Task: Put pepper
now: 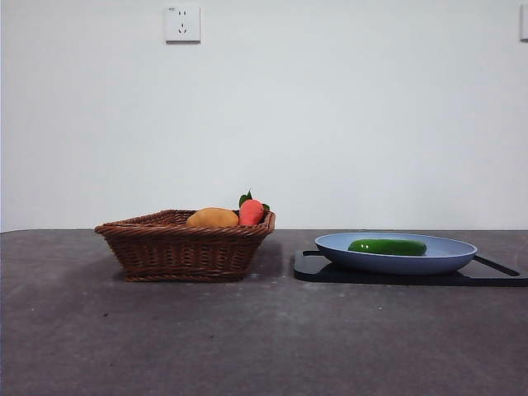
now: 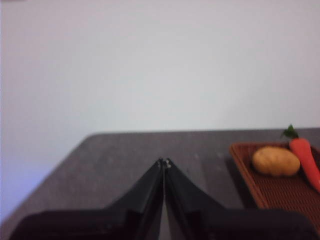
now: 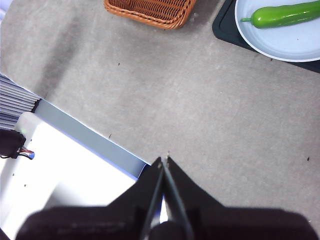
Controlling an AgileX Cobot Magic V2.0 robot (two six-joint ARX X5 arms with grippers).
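Observation:
The glossy green pepper (image 1: pixel 387 246) lies on the blue plate (image 1: pixel 450 256), which rests on a black board (image 1: pixel 312 267) at the right. It also shows in the right wrist view (image 3: pixel 285 15) on the plate (image 3: pixel 290 45). My left gripper (image 2: pixel 164 162) is shut and empty, held over the table's left part, beside the basket. My right gripper (image 3: pixel 164 160) is shut and empty, high above the table's near edge, far from the pepper. Neither gripper shows in the front view.
A brown wicker basket (image 1: pixel 186 245) stands left of the plate and holds a yellow-orange fruit (image 1: pixel 212 218) and a red-orange item with green leaves (image 1: pixel 251 211). A white and grey unit (image 3: pixel 60 165) lies beyond the table's edge.

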